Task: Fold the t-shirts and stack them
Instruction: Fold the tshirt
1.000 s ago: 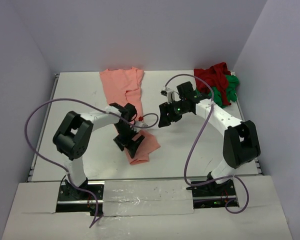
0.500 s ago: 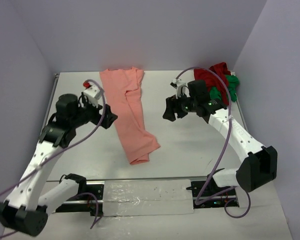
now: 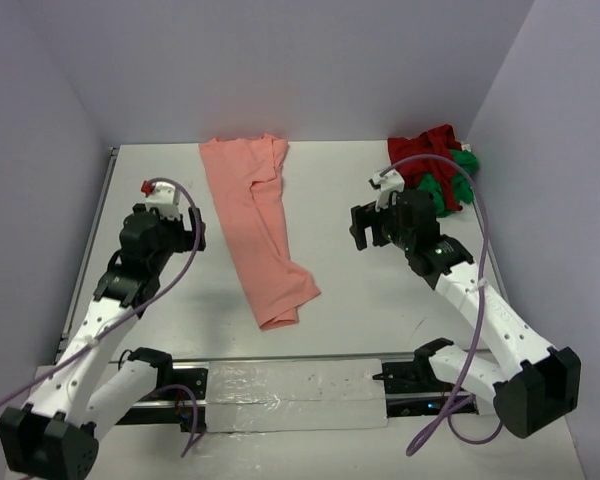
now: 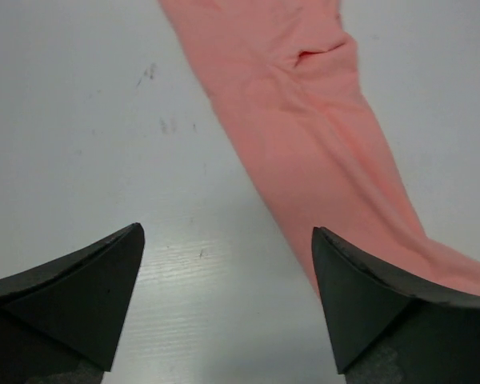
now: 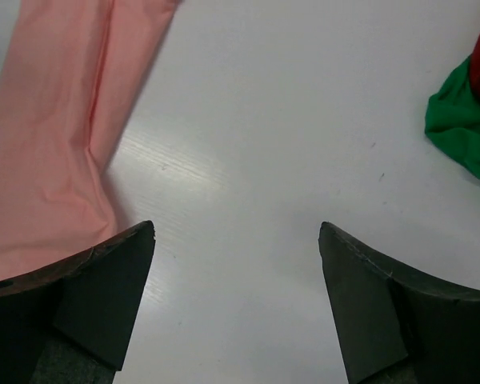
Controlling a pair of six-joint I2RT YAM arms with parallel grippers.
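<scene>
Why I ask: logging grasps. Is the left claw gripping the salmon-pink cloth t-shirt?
No, the left claw stands open over the white table, the salmon-pink cloth t-shirt lying beside it.

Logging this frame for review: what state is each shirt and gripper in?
Salmon-pink cloth t-shirt: folded into a long strip, lying flat.
Dark red cloth t-shirt: crumpled, unfolded.
Bright green cloth t-shirt: crumpled against the red one.
Left gripper: open, empty.
Right gripper: open, empty.

The salmon-pink t-shirt (image 3: pixel 260 220), dark red t-shirt (image 3: pixel 420 150) and bright green t-shirt (image 3: pixel 458 186) are all plain.
</scene>
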